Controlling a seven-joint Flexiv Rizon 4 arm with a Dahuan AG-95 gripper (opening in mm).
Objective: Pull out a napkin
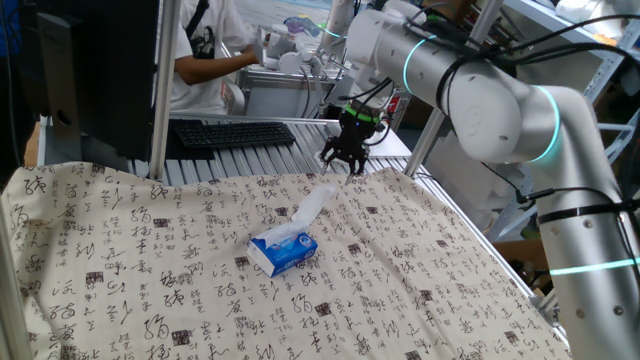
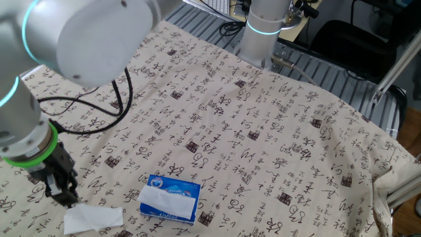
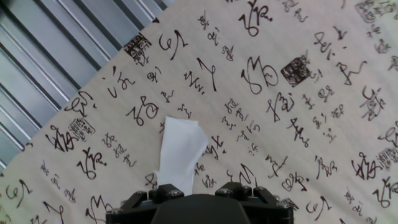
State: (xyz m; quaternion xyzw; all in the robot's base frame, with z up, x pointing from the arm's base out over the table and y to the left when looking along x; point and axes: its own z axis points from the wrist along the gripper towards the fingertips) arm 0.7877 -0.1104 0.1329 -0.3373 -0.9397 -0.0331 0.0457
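Observation:
A blue tissue box (image 1: 284,252) lies on the patterned cloth, with a white tissue showing in its slot; it also shows in the other fixed view (image 2: 171,197). A loose white napkin (image 1: 316,201) lies flat on the cloth beside the box, apart from it in the other fixed view (image 2: 92,218). My gripper (image 1: 344,155) hovers well above the napkin's far end, jaws spread and empty; it is also in the other fixed view (image 2: 60,191). In the hand view the napkin (image 3: 181,151) lies below my gripper (image 3: 200,198), not held.
The cloth (image 1: 150,270) covers the table. Bare metal slats (image 3: 56,68) run past the cloth's edge close to the napkin. A keyboard (image 1: 234,132) and a seated person (image 1: 205,50) are behind the table. The arm's base (image 2: 262,29) stands at the right side.

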